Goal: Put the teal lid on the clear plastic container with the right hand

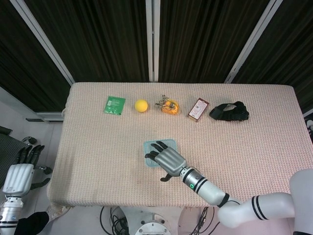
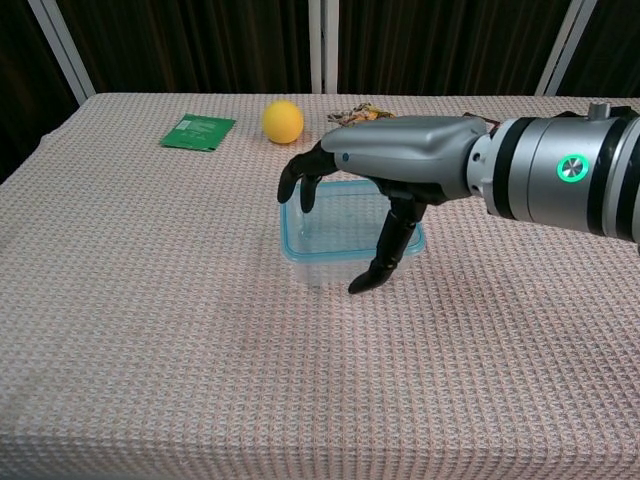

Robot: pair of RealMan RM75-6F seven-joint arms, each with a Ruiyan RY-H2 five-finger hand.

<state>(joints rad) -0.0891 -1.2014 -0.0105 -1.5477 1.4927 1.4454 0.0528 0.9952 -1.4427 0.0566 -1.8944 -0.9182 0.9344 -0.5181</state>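
The right hand (image 2: 385,195) hovers palm-down over the container (image 2: 345,240), fingers apart and curled downward, thumb hanging toward the near rim; it holds nothing. That pose suits pressing down on a lid to seat it, or lifting clear after doing so. The container sits on the surface (image 2: 150,300) near the middle, toward the robot's side, well apart from the row of objects along the far edge.

The lid (image 1: 168,144) appears to be on the container already: from above the box shows a pale teal rectangle with rounded corners, and from the chest view a teal band runs round the top of the clear walls. Whether it is snapped fully shut cannot be told.

The left hand (image 1: 19,172) hangs off the surface at the side, fingers loosely extended, empty.
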